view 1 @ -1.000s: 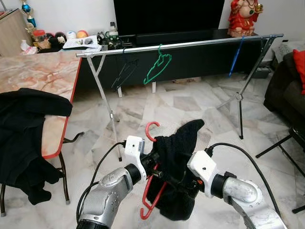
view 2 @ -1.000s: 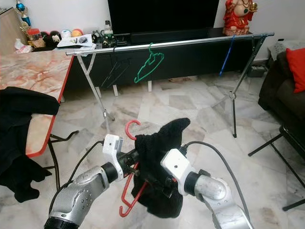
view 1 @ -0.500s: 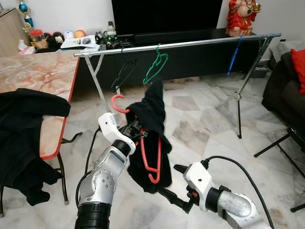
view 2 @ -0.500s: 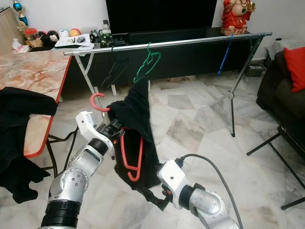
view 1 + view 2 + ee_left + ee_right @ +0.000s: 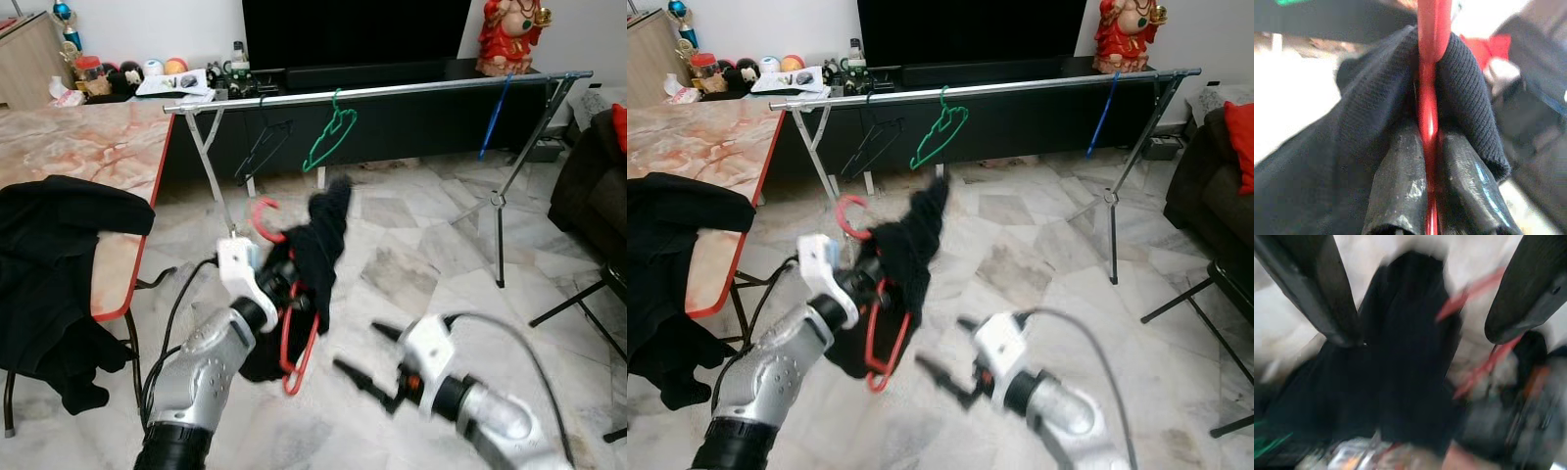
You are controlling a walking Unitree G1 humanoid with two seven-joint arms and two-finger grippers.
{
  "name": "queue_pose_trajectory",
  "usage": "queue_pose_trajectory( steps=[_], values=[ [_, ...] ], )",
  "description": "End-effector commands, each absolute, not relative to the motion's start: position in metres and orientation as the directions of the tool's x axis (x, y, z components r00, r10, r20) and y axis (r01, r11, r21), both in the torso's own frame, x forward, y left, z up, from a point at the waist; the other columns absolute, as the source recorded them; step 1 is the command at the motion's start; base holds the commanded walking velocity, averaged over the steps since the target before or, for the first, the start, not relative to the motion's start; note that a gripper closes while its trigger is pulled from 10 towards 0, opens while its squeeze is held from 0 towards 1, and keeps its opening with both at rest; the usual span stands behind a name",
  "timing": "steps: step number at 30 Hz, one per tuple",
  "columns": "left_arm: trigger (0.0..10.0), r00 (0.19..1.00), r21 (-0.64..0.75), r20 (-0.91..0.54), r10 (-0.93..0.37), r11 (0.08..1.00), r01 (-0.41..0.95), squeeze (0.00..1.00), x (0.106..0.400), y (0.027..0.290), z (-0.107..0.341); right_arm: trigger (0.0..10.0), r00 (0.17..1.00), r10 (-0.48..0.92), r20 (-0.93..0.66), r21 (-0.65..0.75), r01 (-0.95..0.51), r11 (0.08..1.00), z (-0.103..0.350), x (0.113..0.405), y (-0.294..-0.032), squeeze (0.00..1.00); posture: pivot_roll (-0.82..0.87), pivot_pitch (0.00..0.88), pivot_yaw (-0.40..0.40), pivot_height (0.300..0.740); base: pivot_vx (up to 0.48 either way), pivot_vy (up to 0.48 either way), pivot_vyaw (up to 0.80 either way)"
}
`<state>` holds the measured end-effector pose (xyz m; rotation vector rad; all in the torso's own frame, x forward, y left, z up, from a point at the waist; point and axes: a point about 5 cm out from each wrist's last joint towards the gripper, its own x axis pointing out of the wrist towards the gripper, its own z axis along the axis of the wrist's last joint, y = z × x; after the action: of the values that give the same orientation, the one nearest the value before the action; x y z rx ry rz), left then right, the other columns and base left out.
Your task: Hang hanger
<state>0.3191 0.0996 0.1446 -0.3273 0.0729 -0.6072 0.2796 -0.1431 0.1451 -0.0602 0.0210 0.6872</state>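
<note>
A: Marble floor, living room, rail (image 5: pixel 392 90) by the TV. Your red hanger (image 5: pixel 294 323) with the black garment (image 5: pixel 318 245)?

B: Left gripper (image 5: pixel 277 286) clamped on it, well short of the rail. Right gripper (image 5: pixel 367 357) let go a second ago, fingers apart, empty: one-handed hanging now. Three hangers already up: black (image 5: pixel 263 152), green (image 5: pixel 328 137), blue (image 5: pixel 493 116).

Across the upper part of my head view ran the silver clothes rail (image 5: pixel 411 90) on crossed legs, standing on the pale marble floor (image 5: pixel 411 264). From it hung a black wire hanger (image 5: pixel 261 152), a green hanger (image 5: pixel 328 137) and a blue one (image 5: pixel 493 117) further right. At the left edge stood the marble-topped table (image 5: pixel 78 147) with its red rim, a black garment (image 5: pixel 54 255) draped over its near end.
</note>
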Motion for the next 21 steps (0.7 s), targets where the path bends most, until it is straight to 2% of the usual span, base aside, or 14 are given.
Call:
queue_pose_trajectory(
  steps=[1, 6, 7, 8, 10, 15, 19, 21],
  values=[
    [10.0, 0.794, -0.259, 0.061, -0.605, 0.758, 0.598, 0.0, 0.318, 0.097, 0.151, 10.0, 0.805, 0.592, 0.032, -0.053, -0.59, 0.805, 0.159, 0.282, -0.149, 0.0, 0.05, 0.09, 0.05, 0.74, 0.0, 0.0, 0.0],
    [10.0, 0.749, -0.09, -0.007, -0.663, 0.746, 0.66, 0.0, 0.311, 0.096, 0.134, 10.0, 0.824, 0.554, 0.12, -0.048, -0.553, 0.832, 0.183, 0.292, -0.164, 0.0, 0.05, 0.091, 0.047, 0.74, 0.0, 0.0, 0.0],
    [10.0, 0.749, -0.09, -0.007, -0.663, 0.746, 0.66, 0.0, 0.311, 0.096, 0.134, 10.0, 0.824, 0.554, 0.12, -0.048, -0.553, 0.832, 0.183, 0.292, -0.164, 0.0, 0.05, 0.091, 0.047, 0.74, 0.0, 0.0, 0.0],
    [10.0, 0.719, -0.059, -0.02, -0.694, 0.719, 0.692, 0.0, 0.306, 0.096, 0.13, 10.0, 0.799, 0.597, 0.069, -0.1, -0.59, 0.801, 0.18, 0.291, -0.168, 0.0, 0.04, 0.092, 0.045, 0.74, 0.0, 0.0, 0.0],
    [10.0, 0.708, -0.048, -0.024, -0.705, 0.709, 0.704, 0.0, 0.305, 0.095, 0.128, 10.0, 0.789, 0.612, 0.048, -0.119, -0.604, 0.788, 0.179, 0.291, -0.171, 0.0, 0.04, 0.092, 0.044, 0.74, 0.0, 0.0, 0.0],
    [10.0, 0.594, 0.121, -0.075, -0.801, 0.584, 0.802, 0.0, 0.293, 0.097, 0.124, 10.0, 0.732, 0.648, -0.212, -0.258, -0.681, 0.685, 0.156, 0.293, -0.193, 0.0, 0.04, 0.09, 0.042, 0.74, 0.0, 0.0, 0.0],
    [10.0, 0.57, 0.165, -0.059, -0.82, 0.555, 0.815, 0.0, 0.291, 0.1, 0.124, 10.0, 0.697, 0.659, -0.285, -0.296, -0.717, 0.631, 0.151, 0.294, -0.2, 0.0, 0.04, 0.085, 0.043, 0.74, 0.0, 0.0, 0.0],
    [10.0, 0.567, 0.161, -0.019, -0.823, 0.557, 0.814, 0.0, 0.291, 0.1, 0.126, 10.0, 0.698, 0.661, -0.275, -0.271, -0.716, 0.643, 0.152, 0.297, -0.204, 0.0, 0.04, 0.085, 0.043, 0.74, 0.0, 0.0, 0.0]
  ],
)
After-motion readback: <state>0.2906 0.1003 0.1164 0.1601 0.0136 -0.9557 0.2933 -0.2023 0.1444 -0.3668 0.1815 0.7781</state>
